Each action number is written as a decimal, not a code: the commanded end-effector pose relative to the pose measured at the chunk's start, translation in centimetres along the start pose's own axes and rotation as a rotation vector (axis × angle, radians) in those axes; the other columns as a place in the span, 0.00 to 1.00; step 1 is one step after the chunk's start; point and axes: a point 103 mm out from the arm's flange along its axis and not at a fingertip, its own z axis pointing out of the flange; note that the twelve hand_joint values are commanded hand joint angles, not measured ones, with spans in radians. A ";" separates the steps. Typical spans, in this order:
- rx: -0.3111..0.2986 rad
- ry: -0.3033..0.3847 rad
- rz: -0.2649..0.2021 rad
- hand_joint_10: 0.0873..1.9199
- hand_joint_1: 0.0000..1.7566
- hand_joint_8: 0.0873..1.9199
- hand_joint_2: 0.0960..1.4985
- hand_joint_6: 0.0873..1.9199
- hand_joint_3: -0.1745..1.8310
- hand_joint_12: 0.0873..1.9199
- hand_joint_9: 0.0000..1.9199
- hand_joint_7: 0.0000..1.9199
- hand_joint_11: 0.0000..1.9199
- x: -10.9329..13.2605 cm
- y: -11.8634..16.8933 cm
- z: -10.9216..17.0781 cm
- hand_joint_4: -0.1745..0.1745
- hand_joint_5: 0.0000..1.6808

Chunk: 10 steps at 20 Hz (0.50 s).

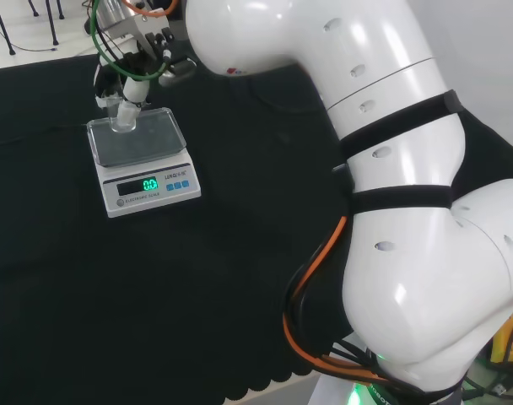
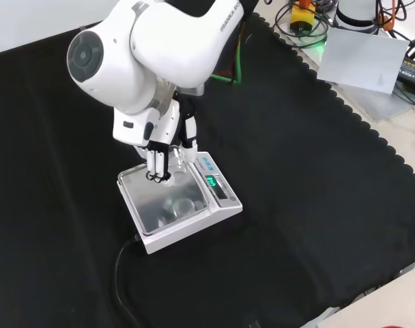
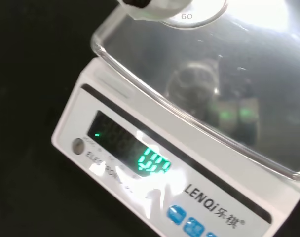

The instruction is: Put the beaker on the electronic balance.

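One clear beaker (image 1: 124, 118) is held by curled fingers of the hand (image 2: 158, 154) just above the balance (image 2: 183, 205) pan. Thin, light, slippery glass is judged fragile; side walls are best gripped.

Bright even light; glare on balance pan (image 3: 229, 94); wrist view blurred nearby.

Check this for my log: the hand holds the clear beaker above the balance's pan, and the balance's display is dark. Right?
One thing is wrong: the display is lit, green digits glowing, as the head view shows. The rest stands: the hand, fingers curled round the clear beaker, holds it above the pan of the balance.
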 end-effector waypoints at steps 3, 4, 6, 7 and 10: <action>0.024 0.002 0.015 0.45 0.72 0.53 0.73 0.53 0.09 0.40 0.62 0.51 0.62 -1.5 0.1 0.9 0.00 0.56; 0.025 0.005 0.014 0.45 0.72 0.53 0.73 0.53 0.09 0.40 0.62 0.51 0.62 -1.6 0.2 0.9 0.00 0.56; 0.025 0.009 0.015 0.45 0.72 0.53 0.73 0.53 0.09 0.40 0.62 0.51 0.62 -1.7 0.2 1.0 0.00 0.56; 0.027 0.014 0.016 0.45 0.72 0.53 0.73 0.53 0.09 0.40 0.62 0.51 0.62 -1.8 0.3 1.0 0.00 0.56; 0.030 0.030 0.013 0.45 0.72 0.53 0.73 0.53 0.09 0.40 0.62 0.51 0.62 -2.4 0.8 1.6 0.00 0.56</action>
